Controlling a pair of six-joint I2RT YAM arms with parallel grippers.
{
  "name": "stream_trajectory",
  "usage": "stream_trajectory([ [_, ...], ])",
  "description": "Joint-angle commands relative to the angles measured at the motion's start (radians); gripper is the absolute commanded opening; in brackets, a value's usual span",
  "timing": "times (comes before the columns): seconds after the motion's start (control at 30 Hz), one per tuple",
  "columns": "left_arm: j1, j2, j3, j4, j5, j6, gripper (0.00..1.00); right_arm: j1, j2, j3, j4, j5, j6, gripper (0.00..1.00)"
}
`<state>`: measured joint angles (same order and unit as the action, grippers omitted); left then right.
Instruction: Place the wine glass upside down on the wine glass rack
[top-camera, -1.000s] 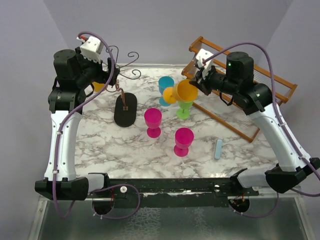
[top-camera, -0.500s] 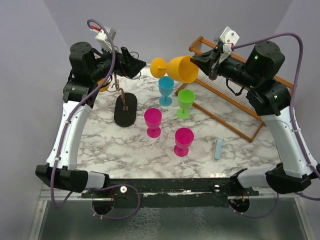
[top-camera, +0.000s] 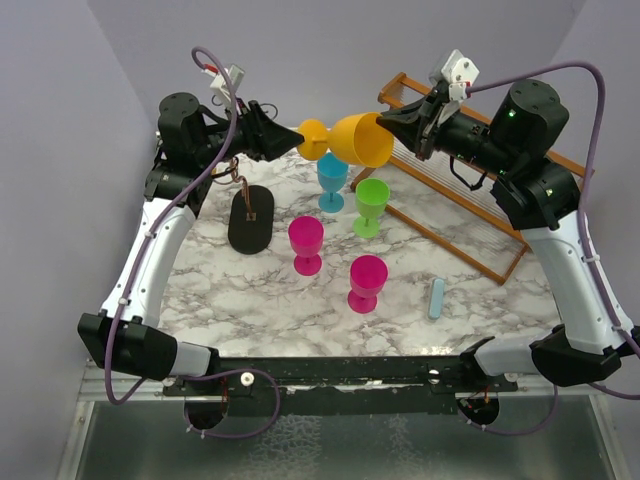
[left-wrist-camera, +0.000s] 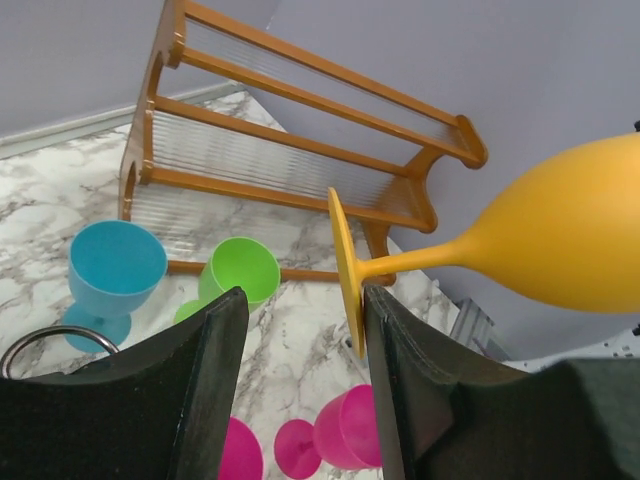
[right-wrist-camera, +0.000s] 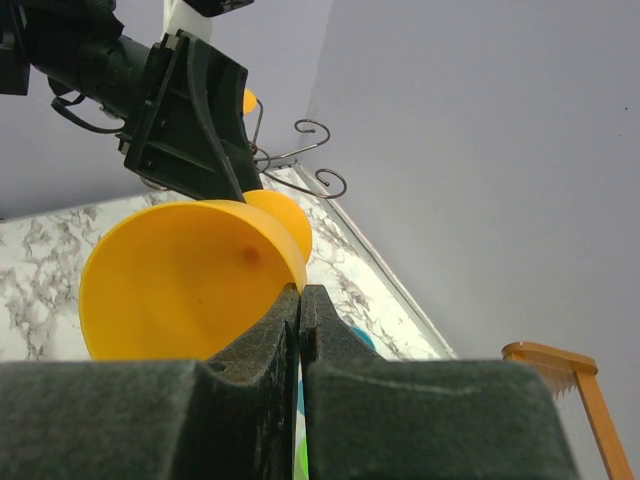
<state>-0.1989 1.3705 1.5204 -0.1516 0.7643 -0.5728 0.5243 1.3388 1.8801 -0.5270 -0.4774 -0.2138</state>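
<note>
The right hand (top-camera: 388, 120) pinches the orange wine glass (top-camera: 358, 138) by its rim, sideways in the air over the far counter (top-camera: 200, 270). The left hand (top-camera: 296, 141) gapes around its foot. Should the right release before the left closes, I'd expect a fall, short of the wire rack (top-camera: 250, 220).

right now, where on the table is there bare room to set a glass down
The near-left marble, between the black oval base and the front edge, is bare; so is the strip in front of the nearer pink glass. Crowded: the middle, with the blue glass, green glass and wooden rack.
</note>
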Motion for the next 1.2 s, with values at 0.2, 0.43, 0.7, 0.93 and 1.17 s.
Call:
stream_trajectory([
  [0.2, -0.015, 0.016, -0.035, 0.090, 0.144, -0.089, 0.33, 0.006, 0.000, -0.015, 0.060, -0.016, 0.013, 0.01],
  [0.43, -0.024, 0.022, -0.041, 0.118, 0.187, -0.118, 0.23, 0.006, 0.000, -0.029, 0.070, -0.012, 0.009, 0.01],
  [0.7, -0.023, -0.008, -0.035, 0.086, 0.136, -0.057, 0.00, 0.006, -0.020, -0.088, 0.084, 0.031, -0.035, 0.07],
  [0.93, 0.015, -0.036, 0.056, -0.107, -0.016, 0.157, 0.00, 0.005, -0.062, -0.133, 0.066, 0.101, -0.109, 0.52],
  [1.17, 0.086, -0.085, 0.100, -0.195, -0.211, 0.326, 0.00, 0.006, -0.112, -0.159, 0.036, 0.146, -0.151, 0.72],
])
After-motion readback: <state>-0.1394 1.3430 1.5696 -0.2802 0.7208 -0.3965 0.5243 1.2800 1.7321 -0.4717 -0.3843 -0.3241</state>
